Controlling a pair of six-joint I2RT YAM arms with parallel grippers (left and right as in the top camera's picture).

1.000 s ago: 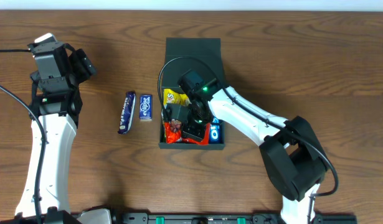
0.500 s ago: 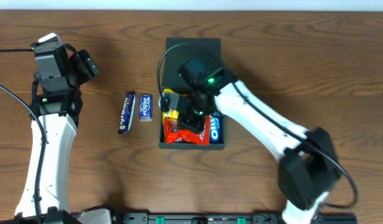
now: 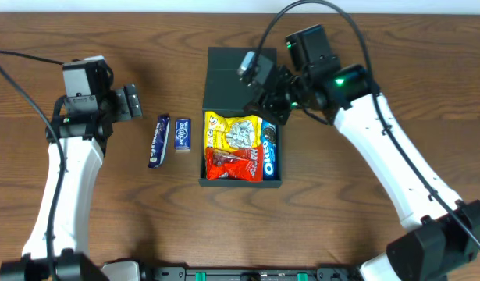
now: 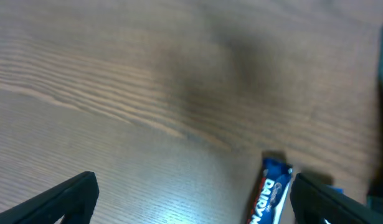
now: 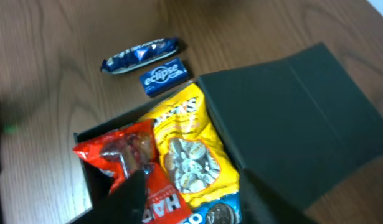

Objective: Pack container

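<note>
**Overhead view.**
- Container (image 3: 240,183): dark box at the middle of the table (image 3: 130,226). Its lid (image 3: 224,78) is open and lies flat off its far edge.
- Inside the container are 3 items. A yellow packet (image 3: 233,131) fills the half nearest the lid. A red packet (image 3: 228,164) lies in the front half, touching it. A blue biscuit packet (image 3: 270,152) lies along the right wall.
- Left of the container are 2 items, side by side. A blue gum pack (image 3: 183,134) lies just beside the wall, and a blue chocolate bar (image 3: 158,141) lies beyond it.
- Right gripper (image 3: 264,87): above the right part of the container's lid.
- Left gripper (image 3: 133,103): well left of the container, past the chocolate bar.

**Left wrist view.**
- Left gripper (image 4: 194,186): jaws spread wide, nothing between them, above bare table (image 4: 147,93).
- The chocolate bar (image 4: 270,193) lies just inside the right finger. The picture is blurred.

**Right wrist view.**
- Right gripper (image 5: 197,196): fingers apart and empty, above the container (image 5: 85,174).
- The lid (image 5: 291,124), yellow packet (image 5: 185,152) and red packet (image 5: 126,155) are all in sight.
- Gum pack (image 5: 165,77) and chocolate bar (image 5: 140,55): beyond the container's left wall.
</note>
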